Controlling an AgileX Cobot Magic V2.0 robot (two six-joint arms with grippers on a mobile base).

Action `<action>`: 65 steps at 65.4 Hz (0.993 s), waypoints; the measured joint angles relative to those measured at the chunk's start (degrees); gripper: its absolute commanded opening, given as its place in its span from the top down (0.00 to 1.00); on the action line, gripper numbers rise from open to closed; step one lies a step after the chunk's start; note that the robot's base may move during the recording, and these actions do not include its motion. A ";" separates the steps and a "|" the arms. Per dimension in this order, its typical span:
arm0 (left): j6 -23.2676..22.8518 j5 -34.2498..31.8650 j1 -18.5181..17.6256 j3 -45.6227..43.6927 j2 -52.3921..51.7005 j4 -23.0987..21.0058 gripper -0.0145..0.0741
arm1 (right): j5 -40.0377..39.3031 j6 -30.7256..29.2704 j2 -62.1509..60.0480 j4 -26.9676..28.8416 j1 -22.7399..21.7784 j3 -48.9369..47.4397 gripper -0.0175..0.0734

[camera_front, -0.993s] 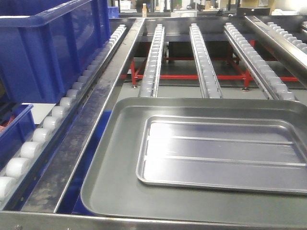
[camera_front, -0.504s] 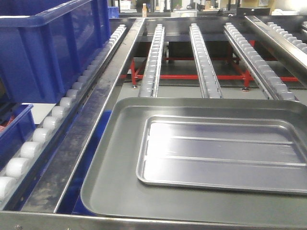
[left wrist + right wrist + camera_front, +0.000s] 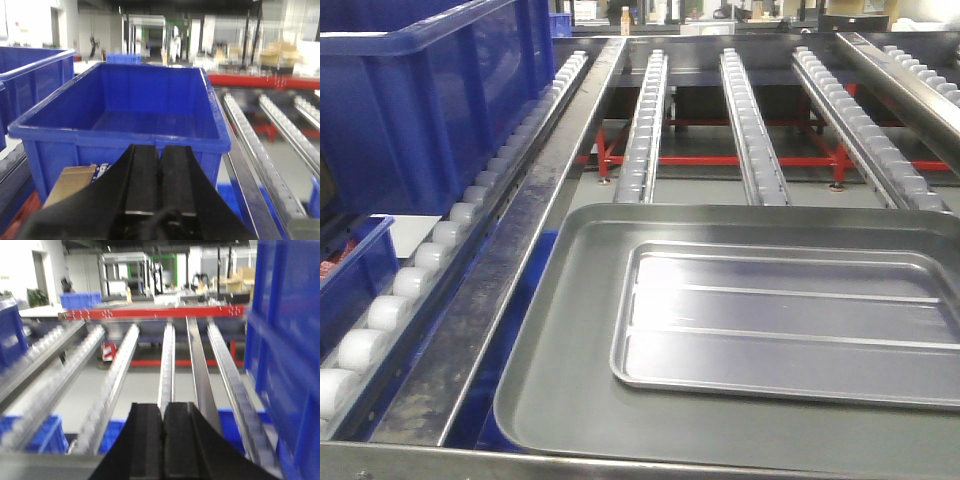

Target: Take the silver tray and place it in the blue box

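The silver tray [image 3: 790, 325], shiny with two long ridges, lies inside a larger dull grey tray [image 3: 570, 330] on the roller conveyor in the front view. The blue box [image 3: 415, 110] stands at the upper left there. In the left wrist view the blue box [image 3: 135, 112] is straight ahead, open and empty inside. My left gripper [image 3: 161, 150] is shut and empty, just in front of the box's near wall. My right gripper [image 3: 163, 410] is shut and empty, above the roller rails. Neither gripper shows in the front view.
Roller rails [image 3: 645, 110] run away from the trays, with a red frame [image 3: 720, 160] below. A second blue crate [image 3: 30, 70] stands left of the box. A cardboard piece [image 3: 70, 182] lies below the box. A blue wall [image 3: 290, 340] stands close on the right gripper's right.
The front view has shifted slightly; the trays and rails appear a little to the right. The trays have not moved on the conveyor.
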 measured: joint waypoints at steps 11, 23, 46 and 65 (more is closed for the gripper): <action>1.25 11.10 -2.60 -13.33 15.62 -4.69 0.83 | 6.74 0.08 6.13 0.13 0.00 -8.12 0.74; 12.77 11.99 -18.07 -20.49 31.43 -10.98 0.60 | 11.14 0.08 12.91 0.26 0.00 -12.32 0.62; 14.39 4.28 -42.08 -30.98 58.37 -17.83 0.55 | 21.33 0.12 20.84 0.38 2.50 -14.85 0.27; 14.13 9.00 -42.77 -35.44 67.43 -24.95 0.55 | 30.94 0.12 36.10 3.86 8.93 -21.62 0.27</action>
